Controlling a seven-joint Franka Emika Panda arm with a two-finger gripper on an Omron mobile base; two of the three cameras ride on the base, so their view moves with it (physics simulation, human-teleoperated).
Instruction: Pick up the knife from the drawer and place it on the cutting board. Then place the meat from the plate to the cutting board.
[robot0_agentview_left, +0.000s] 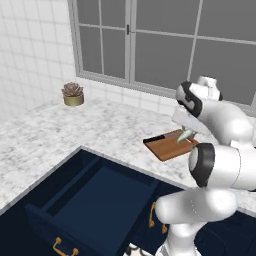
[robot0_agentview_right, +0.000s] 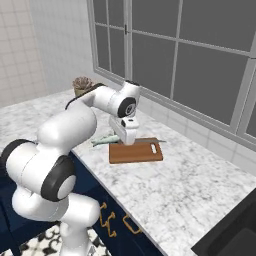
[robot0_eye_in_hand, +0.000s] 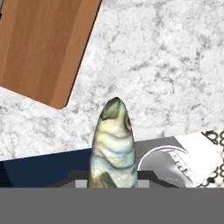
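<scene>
Gripper (robot0_agentview_right: 119, 141) clamped on meat (robot0_eye_in_hand: 112, 142), held above counter (robot0_eye_in_hand: 166, 78) just beside board (robot0_eye_in_hand: 41, 48) edge. Knife (robot0_agentview_left: 156, 138) on board. Drawer (robot0_agentview_left: 95, 195) open.

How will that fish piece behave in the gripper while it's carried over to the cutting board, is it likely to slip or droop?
The meat sticks straight out from the gripper without sagging, so it's probably stiff. Its skin looks glossy and it tapers, so it might slide in a narrow pinch. It's small and slim beside the cutting board, so likely light.
</scene>
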